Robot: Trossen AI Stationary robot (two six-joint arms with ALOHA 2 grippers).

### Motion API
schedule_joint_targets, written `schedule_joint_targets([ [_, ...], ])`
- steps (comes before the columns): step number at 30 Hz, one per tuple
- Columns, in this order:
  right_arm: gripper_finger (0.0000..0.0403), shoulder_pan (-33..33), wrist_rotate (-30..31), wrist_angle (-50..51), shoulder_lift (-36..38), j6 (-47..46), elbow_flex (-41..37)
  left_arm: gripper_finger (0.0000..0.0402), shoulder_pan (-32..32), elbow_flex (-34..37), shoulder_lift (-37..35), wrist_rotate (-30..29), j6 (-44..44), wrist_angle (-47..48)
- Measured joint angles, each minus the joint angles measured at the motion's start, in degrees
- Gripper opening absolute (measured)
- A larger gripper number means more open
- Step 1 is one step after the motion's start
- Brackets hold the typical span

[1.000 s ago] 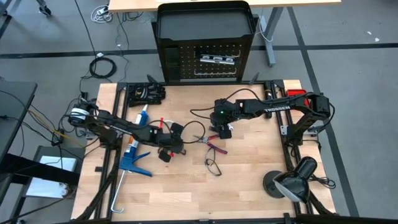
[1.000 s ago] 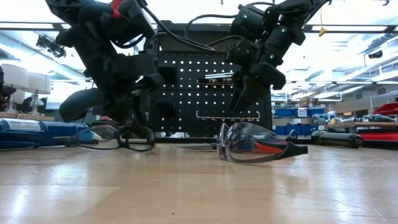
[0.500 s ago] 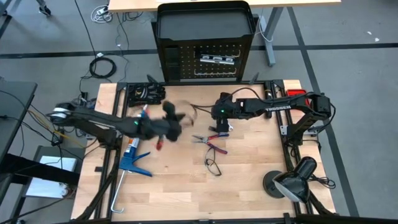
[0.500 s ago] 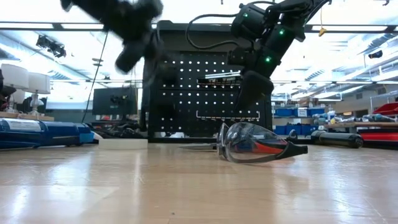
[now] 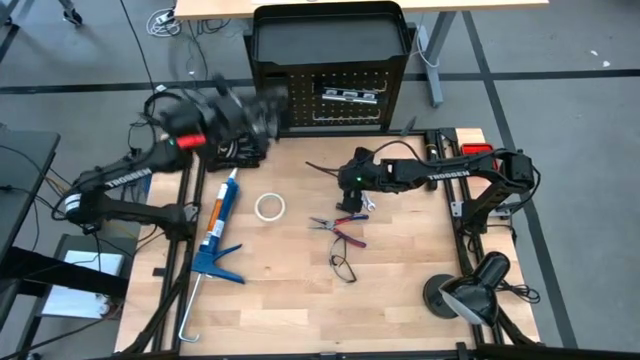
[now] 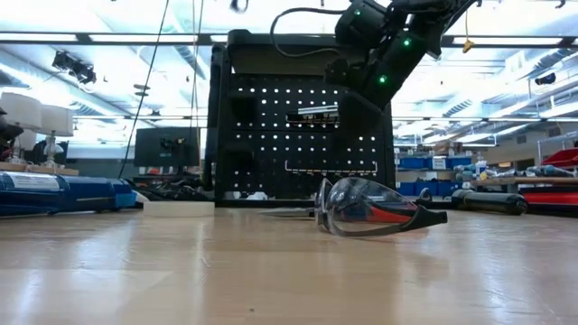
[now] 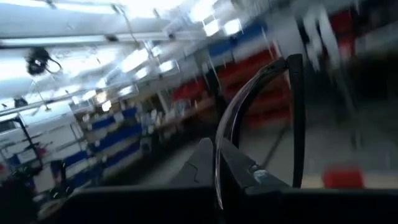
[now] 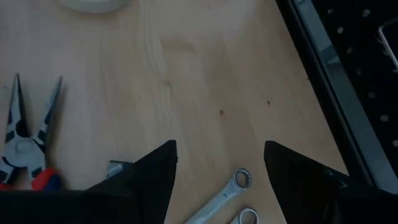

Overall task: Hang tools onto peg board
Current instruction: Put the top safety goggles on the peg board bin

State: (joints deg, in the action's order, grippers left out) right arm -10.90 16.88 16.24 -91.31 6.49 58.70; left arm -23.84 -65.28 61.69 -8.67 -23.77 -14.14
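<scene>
Peg board (image 5: 330,95) upright at table (image 5: 400,290) far edge, centre. Left gripper (image 5: 262,112) raised beyond far-left corner, just left of peg board, shut on safety glasses (image 7: 261,118). Right gripper (image 5: 357,207) above table centre-right, fingers apart, over wrenches (image 8: 221,199). Pliers (image 5: 338,229) just nearer than right gripper, mid-table. Second safety glasses (image 5: 343,266) nearer still, toward near edge. Tape roll (image 5: 268,207) left of pliers. Caulking gun (image 5: 217,232) along left edge. Lamp (image 5: 468,287) at near-right corner.
</scene>
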Motion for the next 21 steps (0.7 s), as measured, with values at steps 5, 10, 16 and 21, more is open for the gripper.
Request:
schedule_joint_targets([
  [5,0.0249,0.7,0.0,-1.9,-0.1,0.8,0.0,0.0000,-7.5,-10.9,5.1,4.5,6.8,1.6],
  [10,0.0249,0.8,0.0,-3.4,-0.2,0.7,0.0,0.0000,-11.4,-21.1,11.9,6.4,7.9,5.2],
  [16,0.0249,0.8,0.0,-4.7,-0.2,0.8,0.0,0.0001,-15.2,-26.6,18.3,5.7,5.7,3.7],
  [21,0.0249,0.8,0.0,-5.3,-0.2,0.8,0.0,0.0001,-20.7,-29.6,21.8,5.5,4.7,3.2],
])
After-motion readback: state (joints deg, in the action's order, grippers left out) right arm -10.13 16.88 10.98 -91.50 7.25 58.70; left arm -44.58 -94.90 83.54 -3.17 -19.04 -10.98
